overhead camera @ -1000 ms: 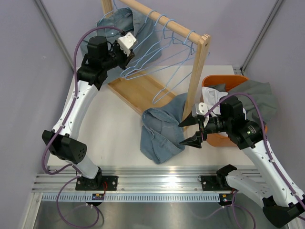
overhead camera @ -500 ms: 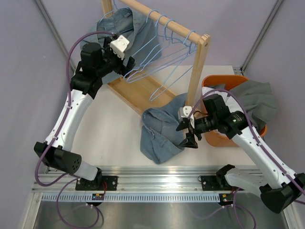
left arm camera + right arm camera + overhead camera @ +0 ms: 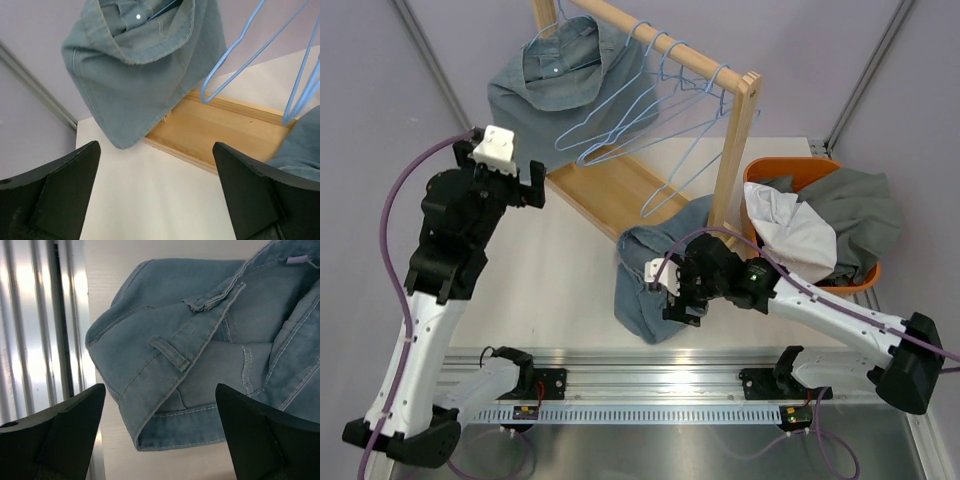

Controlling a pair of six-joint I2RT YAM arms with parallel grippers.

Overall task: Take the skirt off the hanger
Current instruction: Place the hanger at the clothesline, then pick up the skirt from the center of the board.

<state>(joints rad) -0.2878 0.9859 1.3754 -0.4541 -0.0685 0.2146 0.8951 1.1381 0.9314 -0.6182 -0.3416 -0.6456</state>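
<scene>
Both wide open: left gripper (image 3: 155, 150), right gripper (image 3: 160, 390)
Blue denim skirt (image 3: 555, 85) hangs on pale wooden rack (image 3: 732, 160) beside blue wire hangers (image 3: 660, 100).

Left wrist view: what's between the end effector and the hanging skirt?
In the left wrist view, bare white tabletop and the wooden rack base lie between the open left end effector and the hanging blue denim skirt.

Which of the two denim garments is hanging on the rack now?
The denim skirt at the far end of the rack; it hangs, while the other denim garment lies crumpled on the table below the right gripper.
</scene>
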